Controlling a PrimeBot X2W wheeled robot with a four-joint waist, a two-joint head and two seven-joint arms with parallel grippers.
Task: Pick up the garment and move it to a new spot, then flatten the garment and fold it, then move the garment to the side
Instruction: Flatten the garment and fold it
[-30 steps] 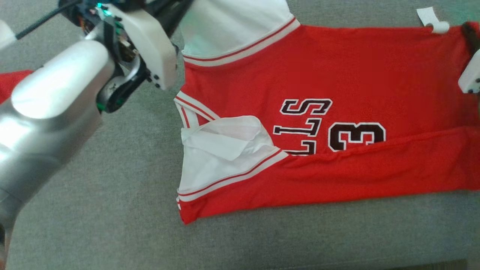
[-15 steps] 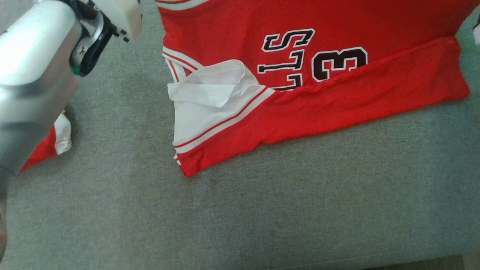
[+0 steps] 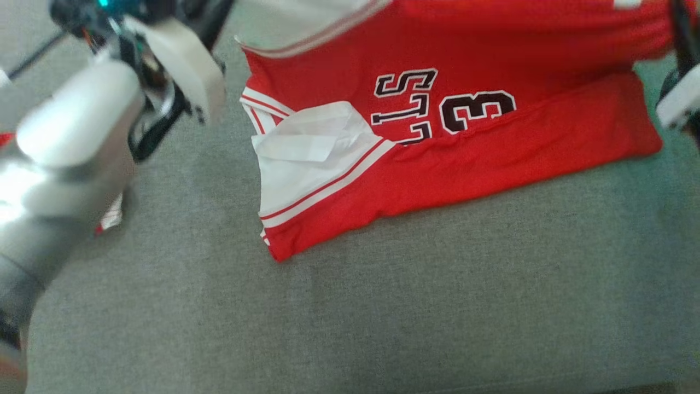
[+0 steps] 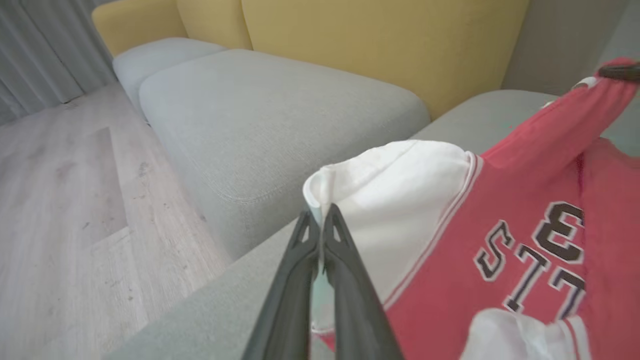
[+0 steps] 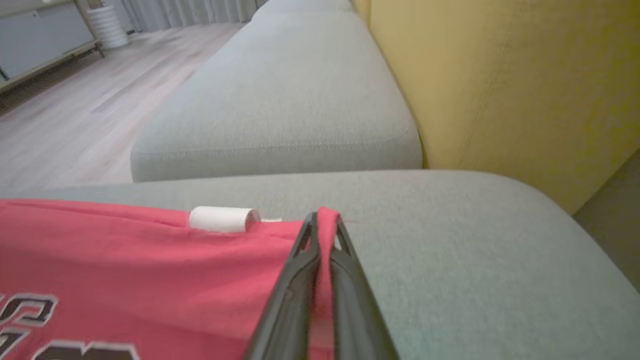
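Note:
The garment (image 3: 492, 131) is a red jersey with white sleeves, striped trim and black lettering. It lies across a grey sofa cushion (image 3: 383, 306), its near long side folded up over the numbers. My left gripper (image 4: 320, 220) is shut on the white sleeve's edge (image 4: 320, 185), lifting that end. The left arm (image 3: 71, 142) fills the head view's left side. My right gripper (image 5: 322, 220) is shut on the red hem corner (image 5: 327, 215) at the other end, next to a small white tag (image 5: 220, 219). The far edge of the garment (image 4: 560, 130) stretches raised between the two grippers.
Yellow sofa backrests (image 4: 390, 45) rise behind the grey seat cushions (image 5: 280, 115). Wooden floor (image 4: 65, 200) lies beyond the sofa's edge. A second red and white cloth piece (image 3: 112, 216) peeks from under my left arm. Bare cushion spreads in front of the garment.
The head camera has shifted between frames. The garment's far edge now hangs higher between both grippers, and the cloth has drawn in from the right. Both grips held throughout.

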